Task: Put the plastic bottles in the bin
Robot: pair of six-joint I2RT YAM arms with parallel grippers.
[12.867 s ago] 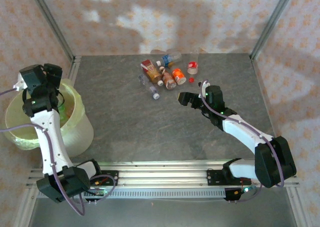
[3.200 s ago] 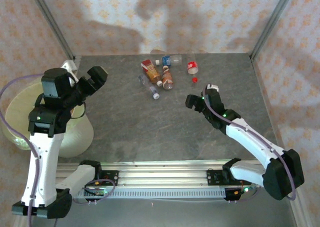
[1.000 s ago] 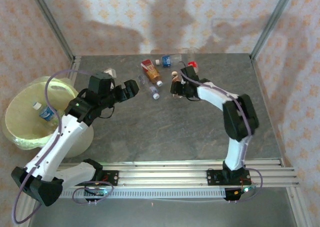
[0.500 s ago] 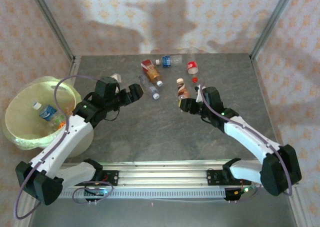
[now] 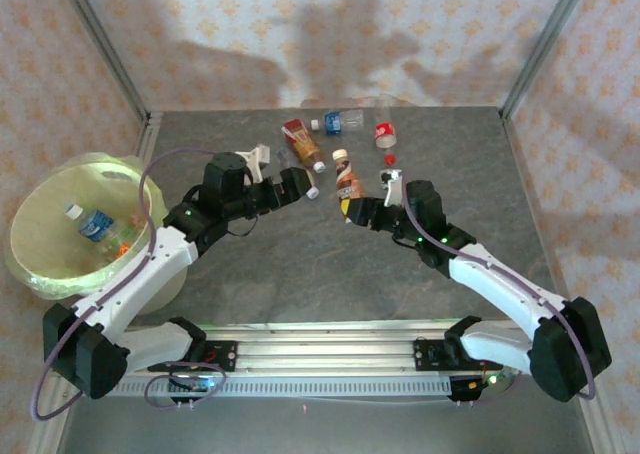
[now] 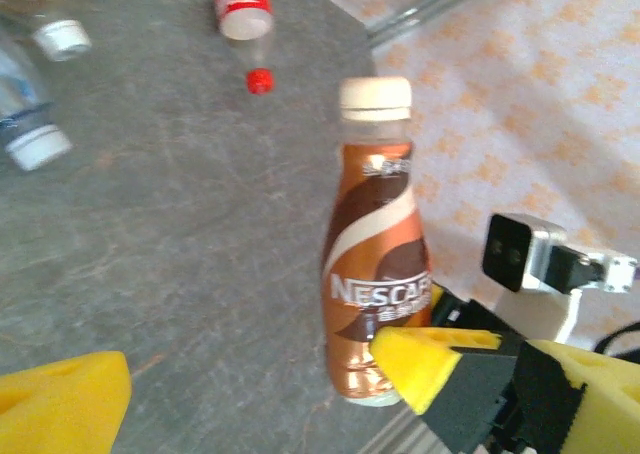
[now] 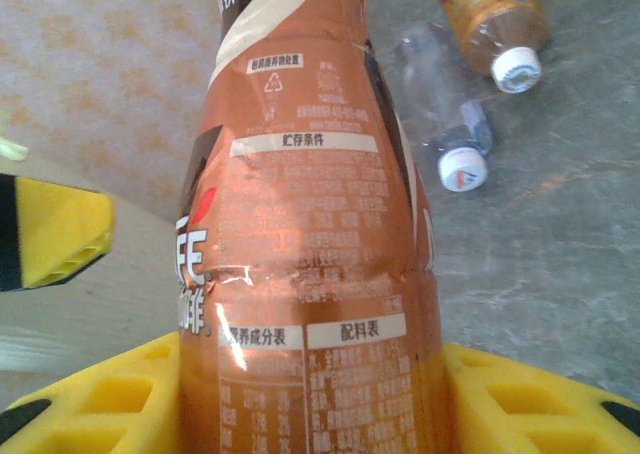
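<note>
Shifted toward nine o'clock, the bottle (image 6: 375,274), labelled NESCAFÉ, is clamped at its base by the right gripper (image 5: 352,210). The left gripper (image 5: 297,186), jaws apart, has neared it. The bin (image 5: 50,279) is at nine o'clock. The right wrist view crops the cap.

Grey stone-patterned tabletop (image 5: 300,274) between pale floral-print walls (image 5: 30,74), aluminium corner posts (image 5: 101,39), soft shadows (image 5: 350,34) behind.

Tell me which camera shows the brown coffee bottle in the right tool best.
The left wrist view: the brown coffee bottle shows whole there, cream cap to base, label readable. The right wrist view crops it to a close label, cap cut off. The top external view shows it small, gripped by the right tool.
</note>
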